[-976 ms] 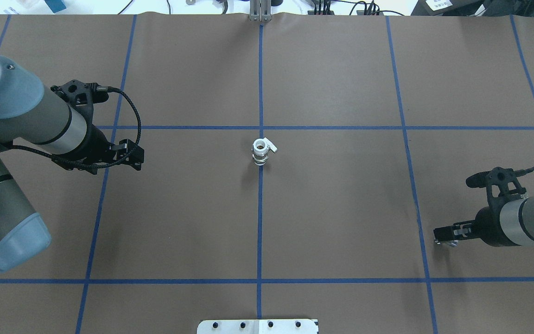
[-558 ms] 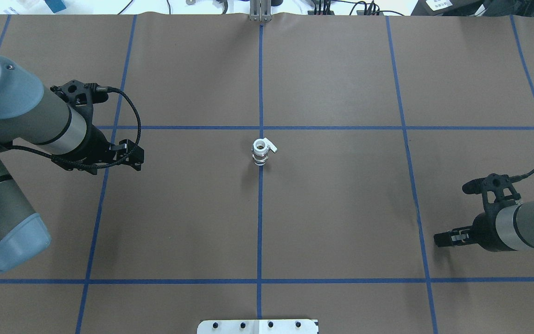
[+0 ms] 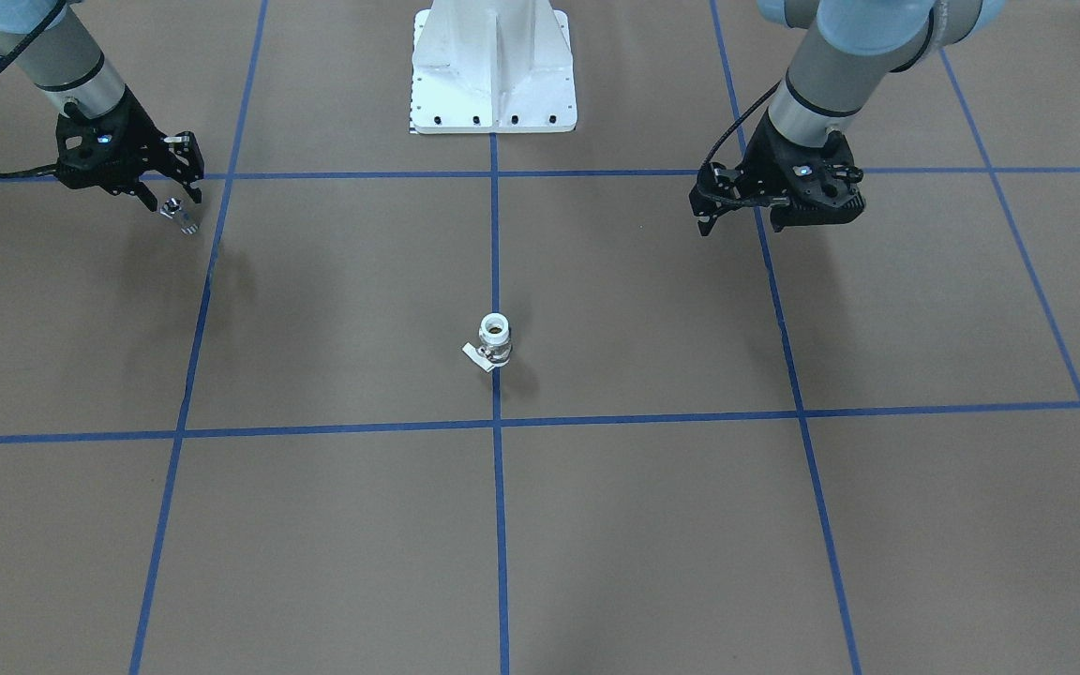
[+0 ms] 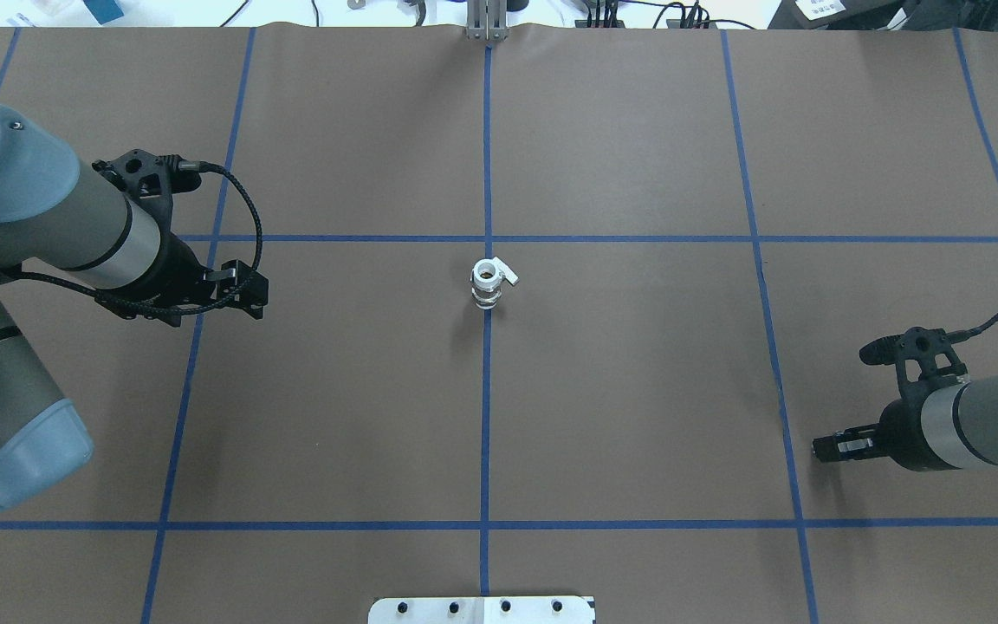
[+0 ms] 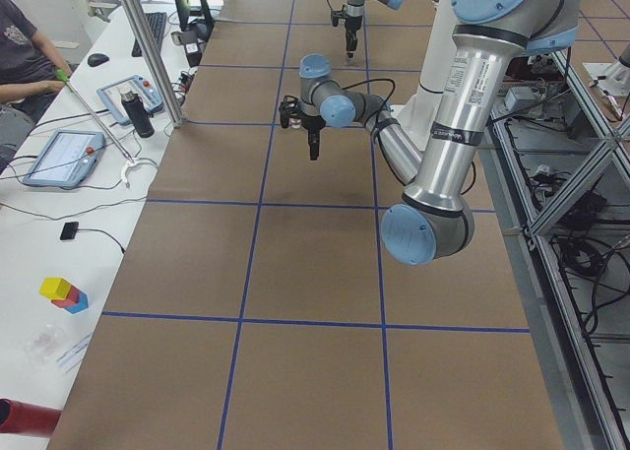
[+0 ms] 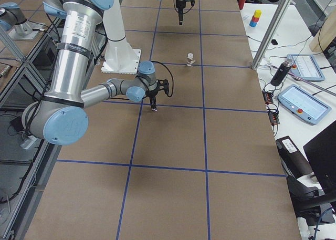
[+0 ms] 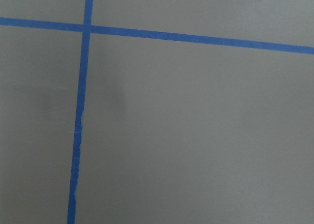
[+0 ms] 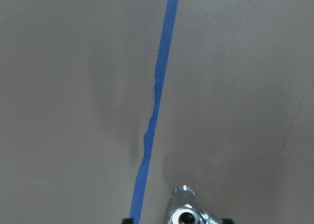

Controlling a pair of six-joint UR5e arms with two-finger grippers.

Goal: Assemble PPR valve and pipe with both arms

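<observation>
The PPR valve (image 4: 485, 286) stands upright on the brown table at the centre tape line, its white ring on top and its flat tab sticking out sideways; it also shows in the front view as the valve (image 3: 495, 342). Far off at the table's right side, my right gripper (image 4: 821, 451) is closing on the small silvery pipe (image 3: 182, 217), which rests on the table. The right wrist view shows the pipe (image 8: 184, 211) between the fingertips. My left gripper (image 4: 249, 293) hovers left of the valve, open and holding nothing.
Blue tape lines (image 4: 487, 433) divide the brown paper into squares. The white robot base plate (image 3: 493, 84) sits at the table's robot side. A side desk holds tablets (image 5: 61, 157) and a bottle (image 5: 140, 113), with a seated person (image 5: 25, 56) beside it.
The right arm has come down slightly and its gripper is closing on the pipe. The left arm and the valve have not moved.
</observation>
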